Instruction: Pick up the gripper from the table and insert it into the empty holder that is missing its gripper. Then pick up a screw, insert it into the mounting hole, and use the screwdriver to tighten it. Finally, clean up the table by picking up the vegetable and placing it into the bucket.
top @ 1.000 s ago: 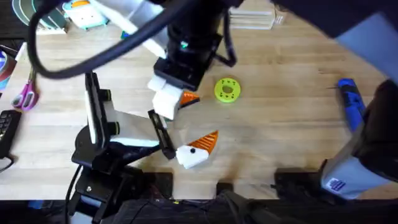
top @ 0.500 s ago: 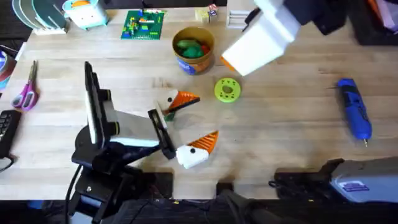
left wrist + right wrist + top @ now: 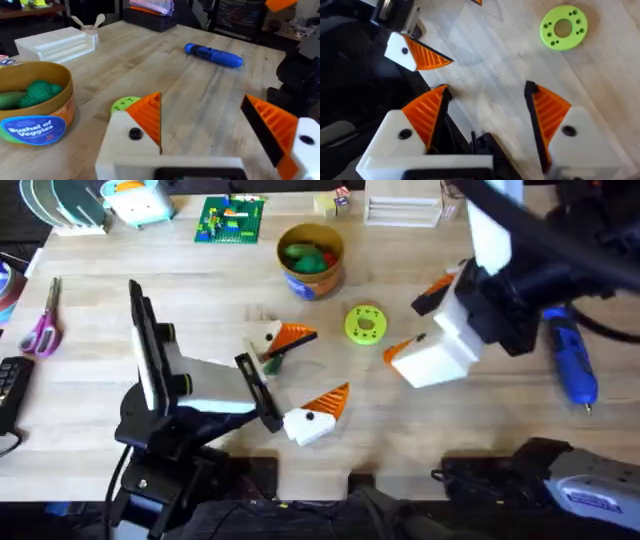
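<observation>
The bench (image 3: 470, 430) is carrying the bucket (image 3: 311, 260) near its far edge, the vegetable (image 3: 306, 256) lying inside. The screwdriver (image 3: 570, 356) is lying at the right. Both the right gripper (image 3: 415, 328) and left gripper (image 3: 305, 370) are holding their fingers spread, gripping nothing.

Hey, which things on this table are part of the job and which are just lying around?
Job things:
bucket
vegetable, already in the bucket
screwdriver
table

Lying about:
lime-green disc
scissors
green brick plate
white box
</observation>
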You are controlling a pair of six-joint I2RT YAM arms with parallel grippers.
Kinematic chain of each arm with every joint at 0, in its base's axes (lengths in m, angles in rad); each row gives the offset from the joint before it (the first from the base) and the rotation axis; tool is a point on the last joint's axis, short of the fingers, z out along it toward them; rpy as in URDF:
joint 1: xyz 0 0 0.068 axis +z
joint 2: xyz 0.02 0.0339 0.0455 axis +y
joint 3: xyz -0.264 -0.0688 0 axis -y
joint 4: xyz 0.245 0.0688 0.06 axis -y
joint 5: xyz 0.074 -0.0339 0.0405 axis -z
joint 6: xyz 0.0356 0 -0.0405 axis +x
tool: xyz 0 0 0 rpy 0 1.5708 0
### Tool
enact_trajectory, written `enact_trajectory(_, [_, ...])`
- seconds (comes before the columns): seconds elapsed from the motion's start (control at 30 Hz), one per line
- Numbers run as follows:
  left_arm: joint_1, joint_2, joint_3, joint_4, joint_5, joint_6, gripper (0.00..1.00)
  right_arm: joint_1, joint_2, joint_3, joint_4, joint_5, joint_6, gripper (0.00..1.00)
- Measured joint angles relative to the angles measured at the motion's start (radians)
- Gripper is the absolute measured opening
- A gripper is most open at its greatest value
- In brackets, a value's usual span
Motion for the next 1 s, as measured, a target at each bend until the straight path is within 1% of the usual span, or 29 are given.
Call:
enact_trajectory(0.13, [0.000, 0.000, 0.000, 0.001, -0.009, 0.000, 0.995, -0.055, -0.122, -0.147, 0.069, -0.056, 0.023, 0.895])
enact_trajectory(0.27, [0.000, 0.000, 0.000, 0.001, -0.011, 0.000, 0.995, -0.109, -0.211, -0.228, 0.071, -0.115, 0.031, 0.894])
enact_trajectory(0.37, [0.000, 0.000, 0.000, 0.002, -0.023, 0.000, 0.995, -0.146, -0.243, -0.261, 0.054, -0.153, 0.032, 0.894])
enact_trajectory(0.47, [0.000, 0.000, 0.000, 0.003, -0.039, 0.000, 0.994, -0.179, -0.253, -0.269, 0.049, -0.192, 0.021, 0.896])
enact_trajectory(0.57, [0.000, 0.000, 0.000, 0.004, -0.051, 0.000, 0.961, -0.201, -0.262, -0.270, 0.057, -0.217, 0.014, 0.897])
enact_trajectory(0.6, [0.000, 0.000, 0.000, 0.004, -0.054, 0.000, 0.915, -0.206, -0.266, -0.270, 0.065, -0.226, 0.012, 0.897])
enact_trajectory(0.67, [0.000, 0.000, 0.000, 0.005, -0.056, 0.001, 0.779, -0.209, -0.273, -0.270, 0.083, -0.252, -0.001, 0.897])
enact_trajectory(0.8, [0.000, 0.000, 0.000, 0.005, -0.064, 0.000, 0.153, -0.209, -0.276, -0.270, 0.091, -0.289, -0.020, 0.896])
enact_trajectory(0.83, [0.000, 0.000, 0.000, 0.006, -0.071, 0.005, 0.041, -0.209, -0.275, -0.270, 0.091, -0.293, -0.022, 0.896])
enact_trajectory(0.87, [0.000, 0.000, 0.000, 0.006, -0.081, 0.005, 0.017, -0.209, -0.275, -0.270, 0.091, -0.297, -0.024, 0.896])
enact_trajectory(1.0, [0.000, 0.000, 0.000, 0.008, -0.115, 0.004, 0.019, -0.209, -0.275, -0.270, 0.091, -0.305, -0.031, 0.896])
